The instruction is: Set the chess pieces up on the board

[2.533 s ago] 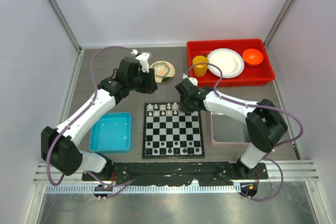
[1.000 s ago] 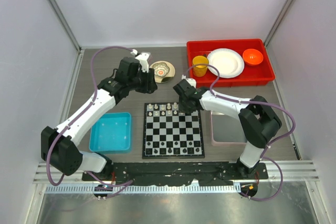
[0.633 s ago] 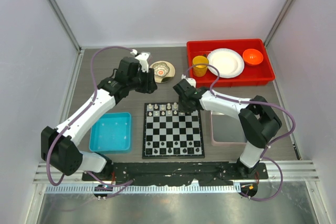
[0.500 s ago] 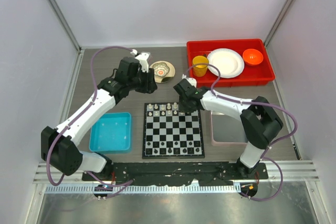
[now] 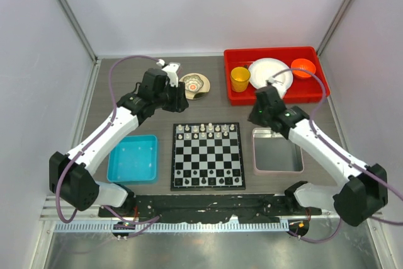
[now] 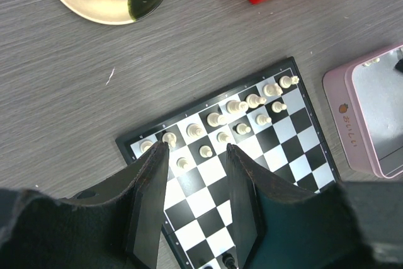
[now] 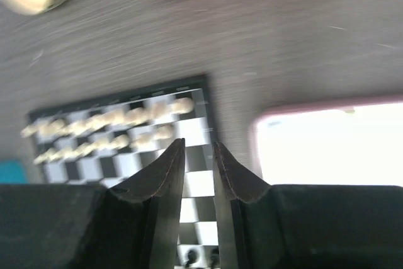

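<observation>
On the grey bench [image 5: 126,86], cream chess pieces [image 5: 208,131] stand along two far rows of the board [image 5: 208,162], the left claw [image 6: 195,149] open and empty, the right claw [image 7: 198,146] narrowly parted, empty.

Narrowly parted end effector [image 7: 198,144] over blurred board [image 7: 88,163], cream chess pieces [image 7: 113,121] along its far rows.
</observation>
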### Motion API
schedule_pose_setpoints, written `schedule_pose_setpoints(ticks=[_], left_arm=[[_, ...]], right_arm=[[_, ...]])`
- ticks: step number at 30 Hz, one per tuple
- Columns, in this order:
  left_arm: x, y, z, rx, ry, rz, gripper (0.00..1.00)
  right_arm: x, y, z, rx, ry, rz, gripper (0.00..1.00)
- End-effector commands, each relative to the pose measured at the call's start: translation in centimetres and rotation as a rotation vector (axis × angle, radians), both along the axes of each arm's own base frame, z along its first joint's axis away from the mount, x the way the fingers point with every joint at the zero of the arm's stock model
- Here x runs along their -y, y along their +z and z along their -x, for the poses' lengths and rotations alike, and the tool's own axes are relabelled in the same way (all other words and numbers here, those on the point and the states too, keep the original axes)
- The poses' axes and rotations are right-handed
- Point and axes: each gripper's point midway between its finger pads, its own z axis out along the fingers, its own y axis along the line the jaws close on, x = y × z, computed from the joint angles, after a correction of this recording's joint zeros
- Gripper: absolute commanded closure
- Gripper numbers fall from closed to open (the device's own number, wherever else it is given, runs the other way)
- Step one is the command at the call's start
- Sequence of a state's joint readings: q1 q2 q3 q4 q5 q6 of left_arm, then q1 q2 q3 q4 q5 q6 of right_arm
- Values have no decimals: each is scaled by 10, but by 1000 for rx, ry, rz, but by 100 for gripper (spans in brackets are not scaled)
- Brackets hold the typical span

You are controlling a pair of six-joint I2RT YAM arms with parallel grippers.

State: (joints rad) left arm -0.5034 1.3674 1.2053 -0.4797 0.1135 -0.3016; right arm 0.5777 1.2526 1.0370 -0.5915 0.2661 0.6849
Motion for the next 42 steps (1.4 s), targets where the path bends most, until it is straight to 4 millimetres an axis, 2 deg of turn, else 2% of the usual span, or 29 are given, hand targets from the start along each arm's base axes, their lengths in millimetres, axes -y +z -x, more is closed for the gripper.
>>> schedule_pose_setpoints(ticks=[1, 2, 5, 8, 12, 24, 32, 42], left_arm=[[-1, 15, -2, 51, -7, 15, 55], [-1, 16, -2, 52, -6, 15, 55], [-2, 15, -3, 51, -4, 14, 55], [-2, 15, -3, 50, -3, 13, 54], [-2, 14, -3, 49, -3, 12, 54], [-1, 13, -3, 45, -6, 12, 55], [-1, 14, -3, 48, -6, 13, 55], [-1, 12, -3, 42, -7, 11, 55]], right_arm=[[81, -31, 16, -80, -218, 64, 70], [100, -35, 20, -82, -273, 62, 70], [131, -46, 29, -95, -370, 74, 70], [146, -59, 35, -117, -413, 89, 69], [159, -67, 31, -95, -460, 65, 69], [156, -86, 19, -41, -496, -77, 69], [152, -91, 8, -24, -466, -109, 68], [150, -106, 6, -46, -459, -117, 68]])
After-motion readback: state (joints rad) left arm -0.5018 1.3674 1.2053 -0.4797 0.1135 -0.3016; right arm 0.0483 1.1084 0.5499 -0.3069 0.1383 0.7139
